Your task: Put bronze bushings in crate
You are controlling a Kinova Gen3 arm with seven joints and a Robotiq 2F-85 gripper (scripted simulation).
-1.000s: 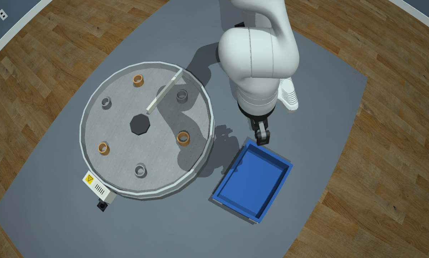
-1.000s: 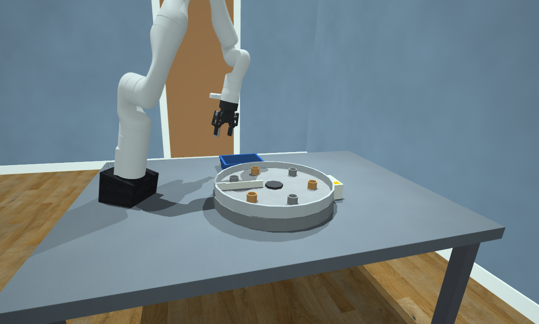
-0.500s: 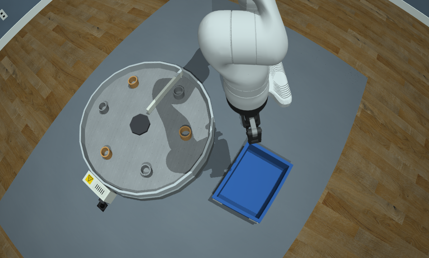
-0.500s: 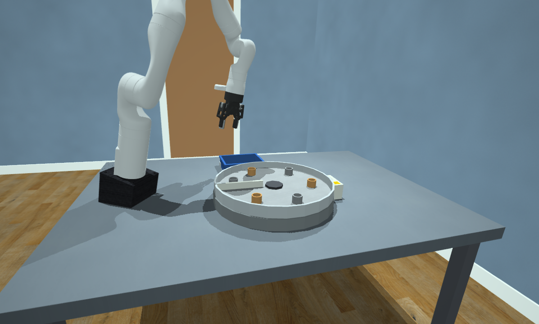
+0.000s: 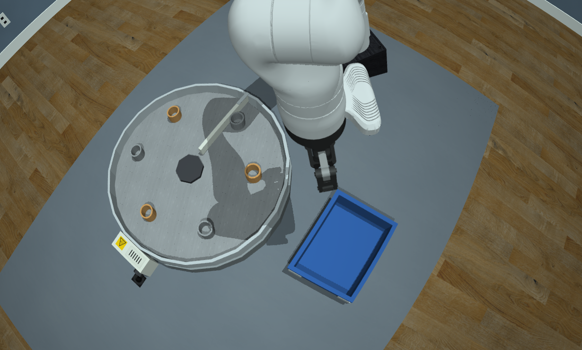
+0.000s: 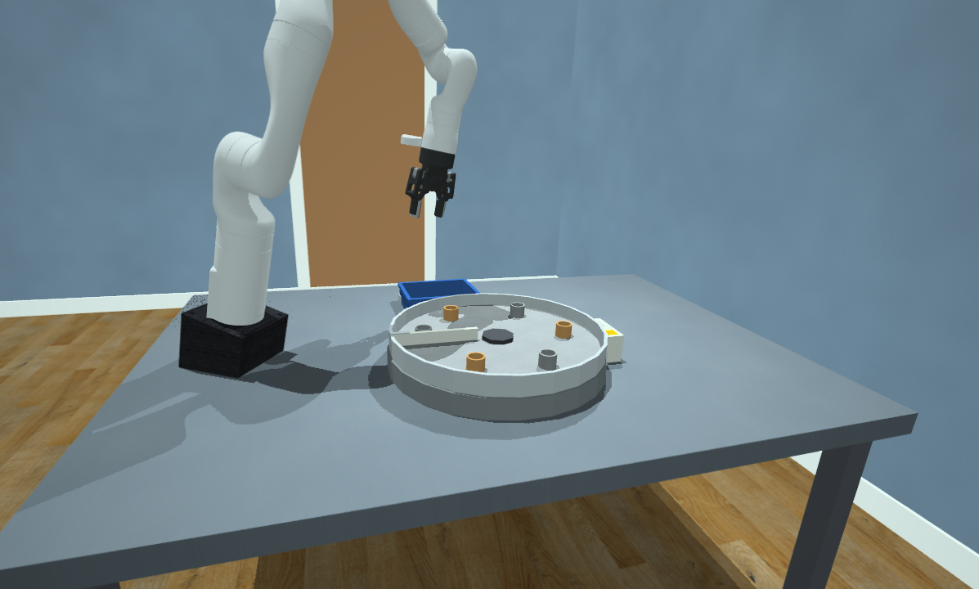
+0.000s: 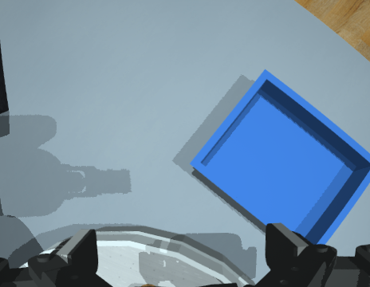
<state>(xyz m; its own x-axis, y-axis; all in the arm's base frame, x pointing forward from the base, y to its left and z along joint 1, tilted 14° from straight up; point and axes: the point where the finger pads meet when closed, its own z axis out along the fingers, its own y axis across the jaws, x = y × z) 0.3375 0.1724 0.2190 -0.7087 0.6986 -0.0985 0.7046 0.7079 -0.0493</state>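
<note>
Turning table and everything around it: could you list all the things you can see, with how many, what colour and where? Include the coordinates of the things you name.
Bronze bushings [image 5: 245, 172] [image 6: 475, 366]: three, orange-brown, on the turning table
Grey bushings [image 5: 199, 230] [image 6: 547, 364]: three, grey, on the turning table
Turning table [image 5: 166, 183] [image 6: 500, 384]: one, light grey, on the work table
Hub [image 5: 189, 168] [image 6: 497, 336]: one, dark, mid-turning table
Bar [image 5: 223, 124] [image 6: 433, 338]: one, off-white, from rim toward hub
Crate [image 5: 340, 248] [image 6: 437, 290] [image 7: 273, 139]: one, blue, beside the turning table
Box with warning label [image 5: 147, 263] [image 6: 614, 350]: one, off-white, at the turning table's edge
Work table [image 5: 223, 308] [image 6: 698, 410] [image 7: 133, 60]: one, grey, under everything
Door [image 6: 364, 146]: one, brown, behind
Wall socket [image 5: 3, 20]: one, white, on the wall
Robot arm [image 5: 306, 87] [image 6: 240, 271]: one, white, on a black base
Tool [image 5: 327, 189] [image 6: 428, 212] [image 7: 181, 246]: one, black, open, at the arm's end
</note>
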